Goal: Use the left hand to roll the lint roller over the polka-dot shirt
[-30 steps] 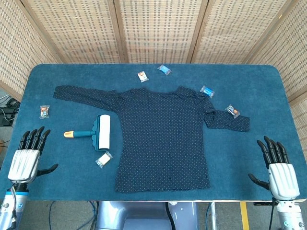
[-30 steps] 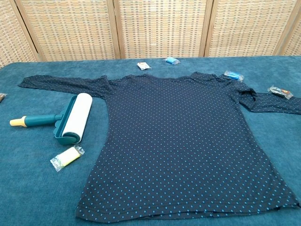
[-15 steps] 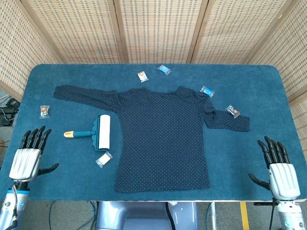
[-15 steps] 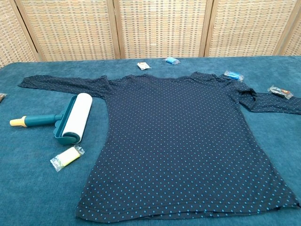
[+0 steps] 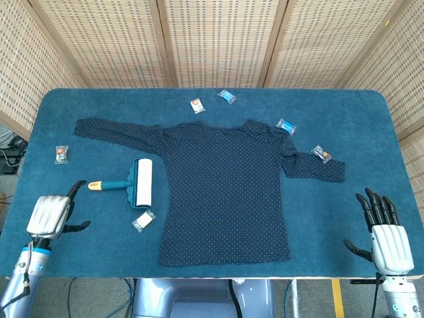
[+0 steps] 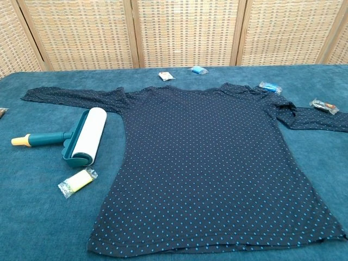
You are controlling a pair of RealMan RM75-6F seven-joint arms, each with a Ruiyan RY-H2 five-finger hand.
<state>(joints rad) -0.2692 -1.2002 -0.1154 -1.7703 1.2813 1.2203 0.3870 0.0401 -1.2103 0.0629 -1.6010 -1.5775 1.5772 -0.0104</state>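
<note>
Both hands were empty, the left hand [image 5: 50, 215] open just beside the lint roller [image 5: 136, 183] lying left of the polka-dot shirt [image 5: 225, 192], so reaching and gripping its handle seemed next.

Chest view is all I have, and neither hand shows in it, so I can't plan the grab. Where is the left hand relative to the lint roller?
Observer: The left hand is near the table's front left corner, just short of the yellow end of the lint roller handle, not touching it.
Operator: Is it holding anything?
Observer: No, it holds nothing. Its fingers point toward the handle and its thumb is out to the side.
Operator: And the other one?
Observer: The right hand is at the front right edge, with its fingers spread and empty, clear of the shirt.
</note>
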